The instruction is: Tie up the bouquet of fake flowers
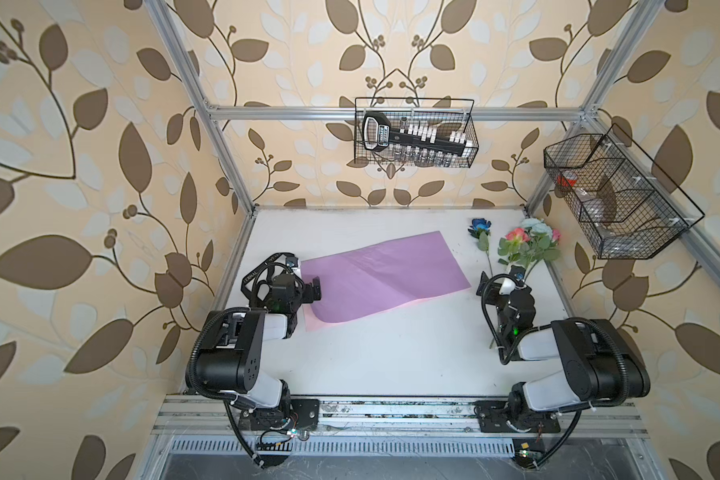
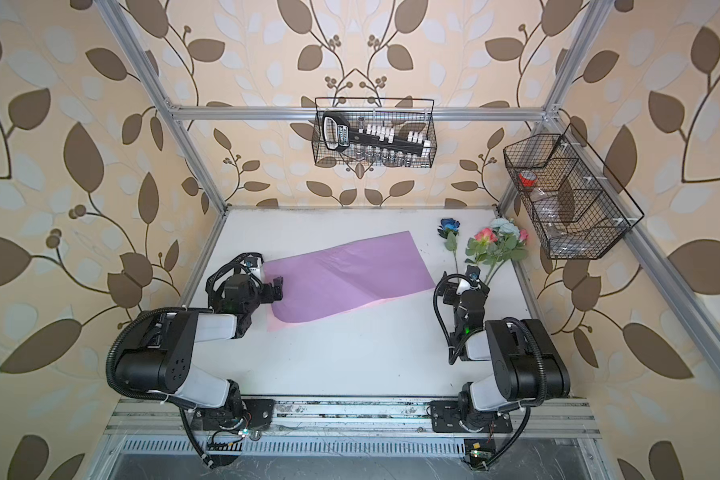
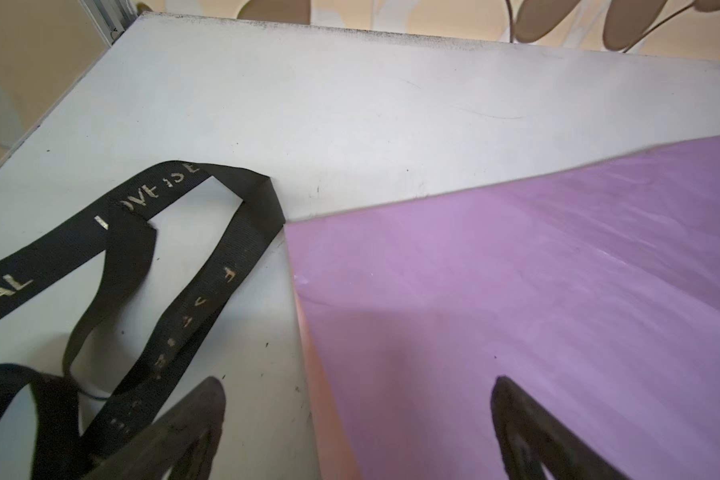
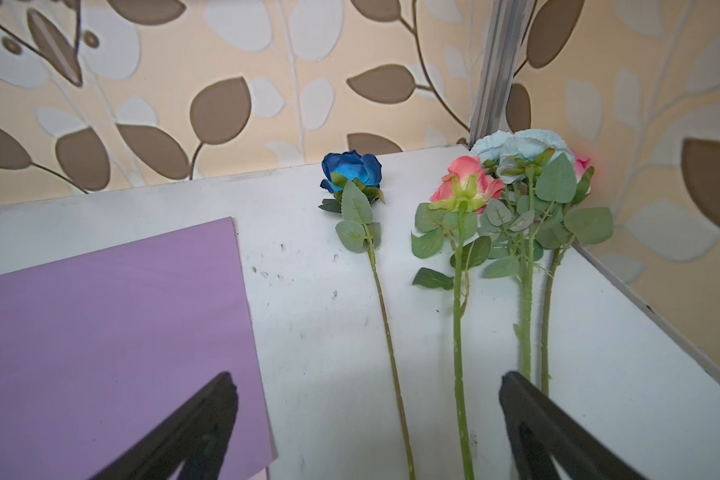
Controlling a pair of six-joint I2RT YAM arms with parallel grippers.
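Beneath the left arm, black ribbon (image 3: 221, 270) half hidden, lower stems under right arm, bouquet of fake flowers (image 1: 524, 245) loose at one o'clock of right gripper (image 4: 368, 384), jaws apart, left gripper (image 3: 358, 384) likewise apart, astride lilac paper (image 1: 375, 274) edge

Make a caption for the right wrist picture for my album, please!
Open right gripper poised over loose fake flowers lying beside the lilac wrapping paper on a white table.

- left arm (image 1: 225, 361): folded at the elbow, forearm reaching forward, wrist aimed at the far side.
- left gripper (image 3: 356, 386): jaws spread wide, nothing between them.
- right arm (image 1: 591, 357): folded the same way, wrist aimed at the far side.
- right gripper (image 4: 366, 378): jaws wide apart, empty.
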